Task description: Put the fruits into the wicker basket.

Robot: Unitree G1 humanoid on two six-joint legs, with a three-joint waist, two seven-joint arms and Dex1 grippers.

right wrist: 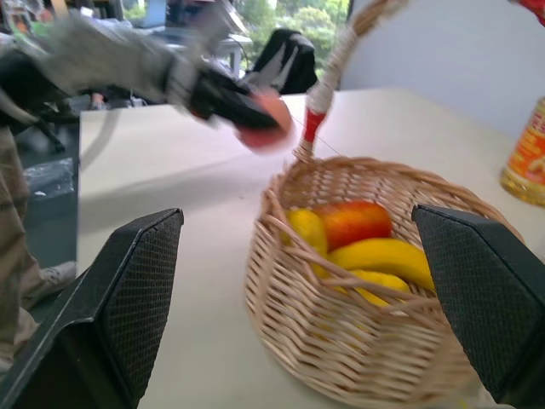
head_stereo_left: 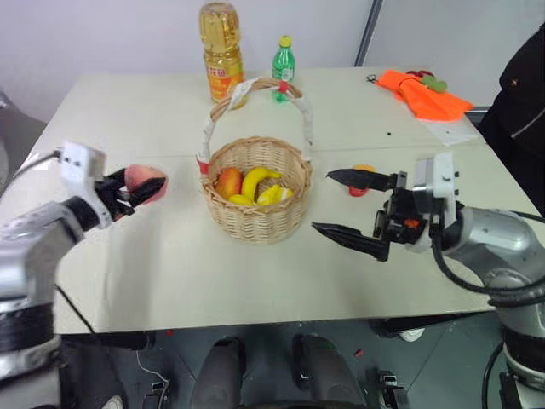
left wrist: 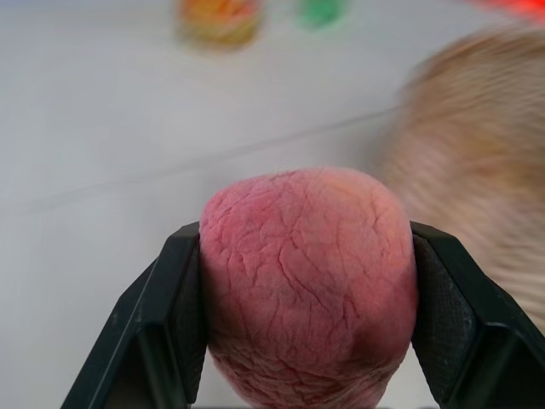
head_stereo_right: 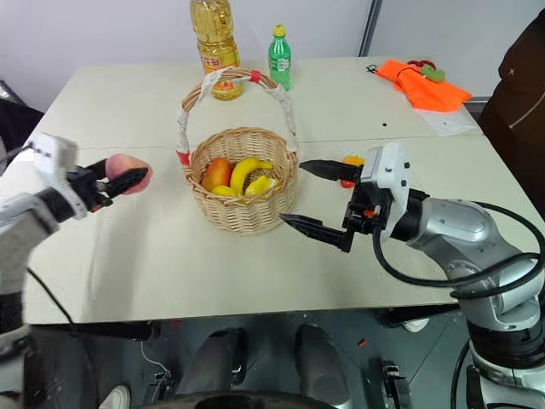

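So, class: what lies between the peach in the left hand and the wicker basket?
Bare tabletop, seen in the left eye view, between peach and wicker basket.

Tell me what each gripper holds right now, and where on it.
The left gripper is shut on the round pink-red peach, one black finger on each opposite side. The right gripper is open, holding nothing, beside the round wicker basket.

Even, soft indoor light falls on the pale cream desk, bright without glare; shadows under the round tan wicker basket are faint. In the left wrist view the wrinkled pink-red peach is sharp while the basket and bottles behind smear out of focus. In the right wrist view the left end effector is motion-blurred.
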